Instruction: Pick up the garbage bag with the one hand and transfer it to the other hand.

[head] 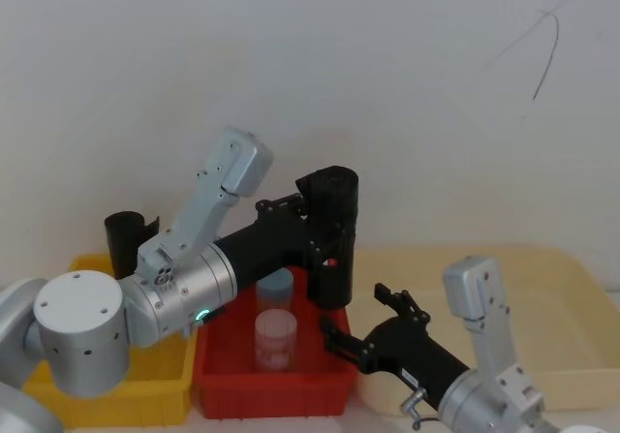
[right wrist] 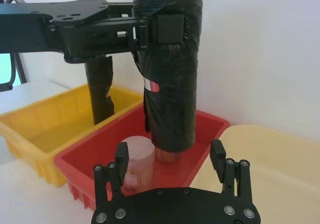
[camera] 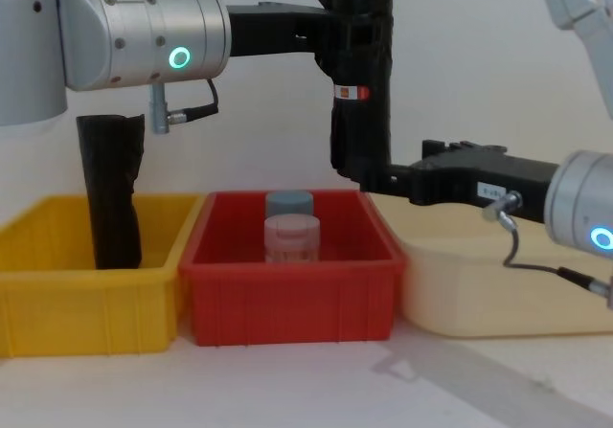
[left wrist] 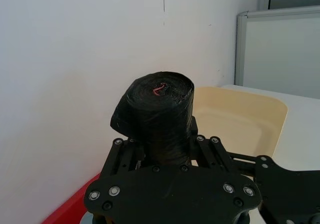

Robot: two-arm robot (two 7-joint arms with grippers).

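Two jaws of the left gripper (camera: 350, 31) clench the garbage bag (camera: 364, 131) on its upper half and hold it upright in the air. A red-and-white label band (camera: 351, 92) sits just below these jaws. Lower still, the right gripper (right wrist: 170, 156) is level with the bag's bottom end, its jaws spread wide and released. The roll's base lines up with the gap between them, though I cannot tell whether either jaw touches it.

Beneath both sets of jaws lies a red bin (camera: 287, 294). It holds a clear jar (camera: 291, 239), with a grey-lidded jar (camera: 289, 202) right behind it. The bag's end hangs clear above the bin's rim. Well out from the left jaws, back along that silver arm, a second black roll (camera: 110, 189) leans in a yellow bin (camera: 86, 304). A cream tray (camera: 479, 294) sits under the right arm. All three containers rest on the table (camera: 287, 380).
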